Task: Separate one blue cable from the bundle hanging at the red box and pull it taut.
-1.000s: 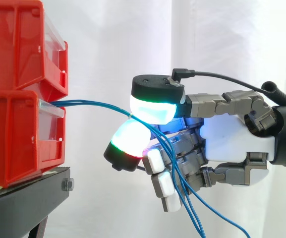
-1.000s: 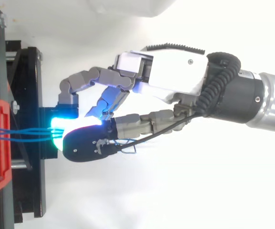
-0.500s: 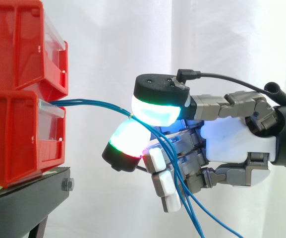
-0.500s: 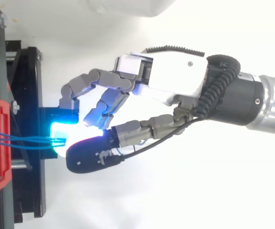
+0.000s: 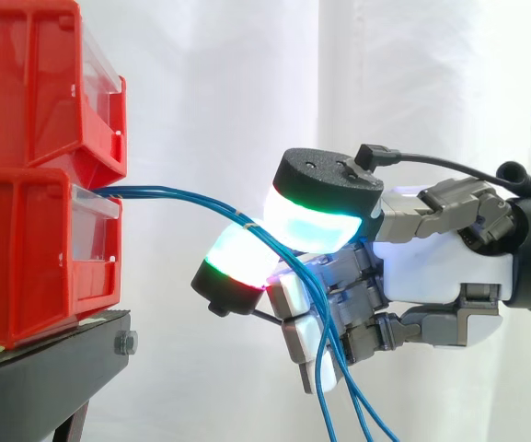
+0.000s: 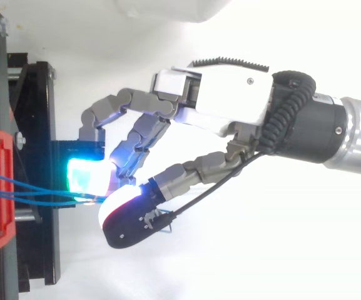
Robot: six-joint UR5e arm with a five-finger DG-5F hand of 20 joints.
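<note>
Several thin blue cables (image 5: 182, 195) run from lower red plastic bin (image 5: 26, 249) into robot hand (image 5: 431, 267); can't tell if clamped. Isolate one strand, then pull straight back.

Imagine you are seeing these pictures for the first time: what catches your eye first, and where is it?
The hand, reaching in from the right of the side view, stands out with its fingertips glowing white, green and cyan. Blue cables arc from the red bins on the left, pass in front of its pads and hang down before the hand.
</note>
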